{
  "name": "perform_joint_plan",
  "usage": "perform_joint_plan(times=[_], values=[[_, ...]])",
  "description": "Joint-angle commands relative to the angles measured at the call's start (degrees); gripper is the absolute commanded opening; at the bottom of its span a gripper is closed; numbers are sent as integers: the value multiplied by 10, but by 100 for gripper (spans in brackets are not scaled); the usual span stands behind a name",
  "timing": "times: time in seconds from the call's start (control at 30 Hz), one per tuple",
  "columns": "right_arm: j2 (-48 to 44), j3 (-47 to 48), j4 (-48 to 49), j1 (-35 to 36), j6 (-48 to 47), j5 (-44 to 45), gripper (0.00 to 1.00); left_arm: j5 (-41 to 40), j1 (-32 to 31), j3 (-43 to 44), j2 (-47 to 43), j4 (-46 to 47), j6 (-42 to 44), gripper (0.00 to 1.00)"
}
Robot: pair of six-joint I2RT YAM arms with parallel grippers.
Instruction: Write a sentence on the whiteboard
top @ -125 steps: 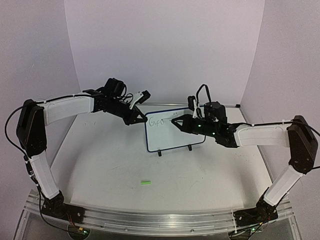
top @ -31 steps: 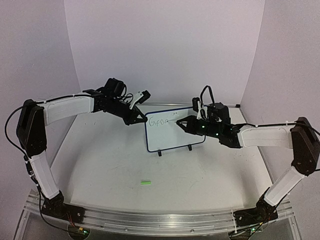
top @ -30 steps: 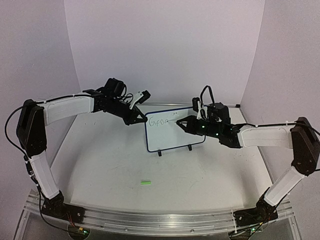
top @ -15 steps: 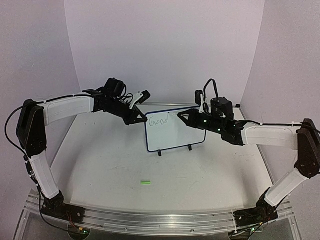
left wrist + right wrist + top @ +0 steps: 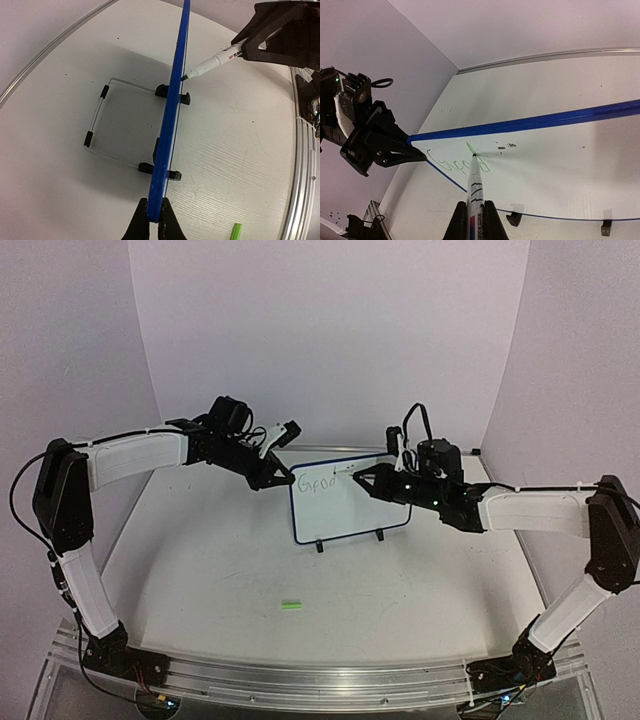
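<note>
The whiteboard [image 5: 350,512] stands upright on two black feet at mid-table, its blue rim edge-on in the left wrist view [image 5: 172,100]. My left gripper [image 5: 285,478] [image 5: 154,220] is shut on the board's top-left corner. My right gripper [image 5: 358,477] [image 5: 475,222] is shut on a white marker [image 5: 476,192] [image 5: 212,61]. The marker's tip touches the board face. The sentence [image 5: 455,162] [image 5: 318,481] reads "Good" in thin green, at the board's upper left. The tip rests partway down the stem of the last letter.
A green marker cap [image 5: 291,606] [image 5: 235,232] lies on the table in front of the board. A wire stand [image 5: 100,117] props the board from behind. The left gripper [image 5: 417,148] shows at the board's corner in the right wrist view.
The green word has grown from "Goo" to "Good". My right gripper rose, then came down with the marker along the last letter's stem. The left arm and board stayed still.
</note>
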Motion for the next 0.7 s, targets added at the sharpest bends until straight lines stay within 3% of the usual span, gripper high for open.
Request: perform_joint_plan(times=[0.0, 0.67], values=[[12, -8, 9, -4, -3, 14, 0, -41, 2, 11, 8, -17, 23, 0], [17, -26, 9, -4, -1, 30, 0, -41, 2, 11, 10, -17, 23, 0]])
